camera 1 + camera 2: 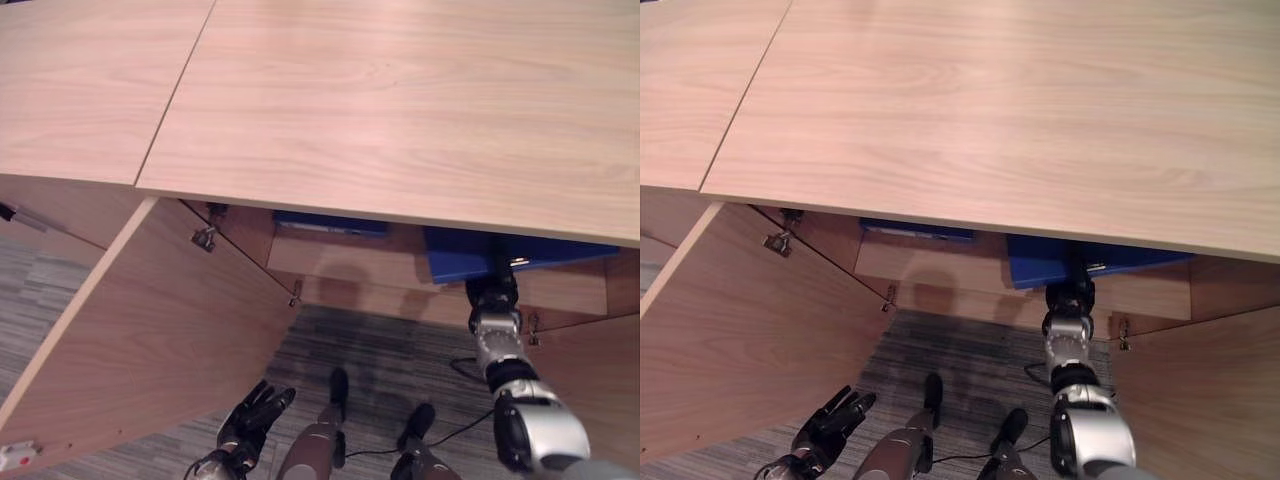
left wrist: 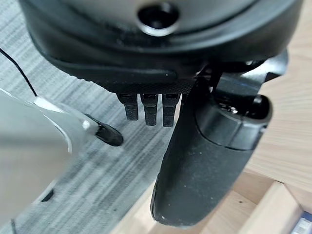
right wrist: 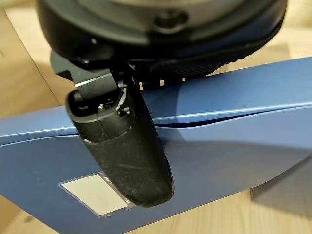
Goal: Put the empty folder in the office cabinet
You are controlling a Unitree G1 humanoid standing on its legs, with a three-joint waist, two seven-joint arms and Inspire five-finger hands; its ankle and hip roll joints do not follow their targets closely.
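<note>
The blue folder (image 1: 455, 255) lies flat, partly pushed in under the top of the wooden office cabinet (image 1: 400, 100), at the right of its opening. My right hand (image 1: 492, 290) reaches in from below and is shut on the folder's near edge. In the right wrist view its thumb (image 3: 122, 146) presses on the folder's cover (image 3: 234, 112) beside a pale label (image 3: 95, 195), and the fingers are hidden beneath. My left hand (image 1: 255, 415) hangs low over the carpet with its fingers relaxed and empty.
The cabinet's left door (image 1: 150, 320) stands wide open toward me, and the right door (image 1: 1200, 400) is open too. A second blue folder (image 1: 330, 225) sits deeper on the inner shelf (image 1: 330, 262). Grey striped carpet (image 1: 380, 350) lies in front.
</note>
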